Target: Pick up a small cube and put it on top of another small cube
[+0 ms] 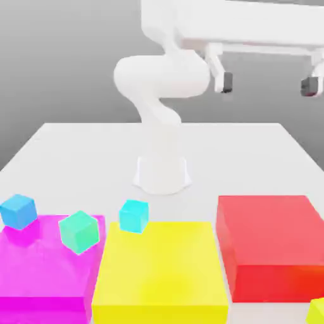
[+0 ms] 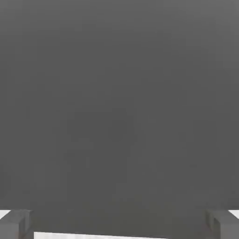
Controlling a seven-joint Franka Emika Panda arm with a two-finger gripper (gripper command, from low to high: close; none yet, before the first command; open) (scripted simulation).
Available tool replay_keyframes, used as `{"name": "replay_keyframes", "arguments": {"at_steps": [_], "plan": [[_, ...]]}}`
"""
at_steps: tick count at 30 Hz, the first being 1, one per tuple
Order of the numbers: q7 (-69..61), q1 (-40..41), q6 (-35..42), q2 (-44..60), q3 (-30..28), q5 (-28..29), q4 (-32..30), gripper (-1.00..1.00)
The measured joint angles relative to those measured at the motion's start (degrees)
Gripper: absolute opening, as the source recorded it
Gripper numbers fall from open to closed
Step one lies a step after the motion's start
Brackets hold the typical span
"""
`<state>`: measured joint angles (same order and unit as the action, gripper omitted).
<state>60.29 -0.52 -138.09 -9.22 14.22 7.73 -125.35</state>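
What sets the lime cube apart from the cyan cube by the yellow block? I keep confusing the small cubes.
The lime cube is yellow-green; the cyan cube is light blue-green. The lime cube sits at the exterior view's bottom right corner, past the red block, partly cut off; the cyan cube sits at the yellow block's far left corner, fully visible. Both are far smaller than the flat blocks.

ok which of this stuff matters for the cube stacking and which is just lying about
For the job:
- lime cube, at the exterior view's lower right corner
- cyan cube, a possible base
- blue cube and teal cube, other possible bases
- gripper, open, high above the table

Just lying about:
- magenta block
- yellow block
- red block
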Motion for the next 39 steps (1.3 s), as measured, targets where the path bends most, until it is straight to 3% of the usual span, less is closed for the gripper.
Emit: {"name": "replay_keyframes", "arguments": {"at_steps": [9, 17, 21, 22, 28, 32, 39], "plan": [[8.4, -5.4, -3.1, 18.9, 2.5, 5.5, 3.3, 0.0], [13.6, -10.9, -6.3, 35.0, 3.6, 6.9, 6.1, 0.0], [15.9, -13.6, -11.3, 43.2, 1.3, 9.3, 7.9, 0.0], [16.3, -14.1, -12.4, 44.7, 0.7, 9.9, 8.3, -1.0], [16.4, -14.3, -13.1, 45.4, 0.4, 10.1, 8.4, -1.0], [14.7, -12.7, -8.7, 39.7, 2.6, 7.6, 7.1, -1.0], [14.3, -3.8, -3.9, 25.6, -2.4, 2.6, -1.9, -1.0]]}}
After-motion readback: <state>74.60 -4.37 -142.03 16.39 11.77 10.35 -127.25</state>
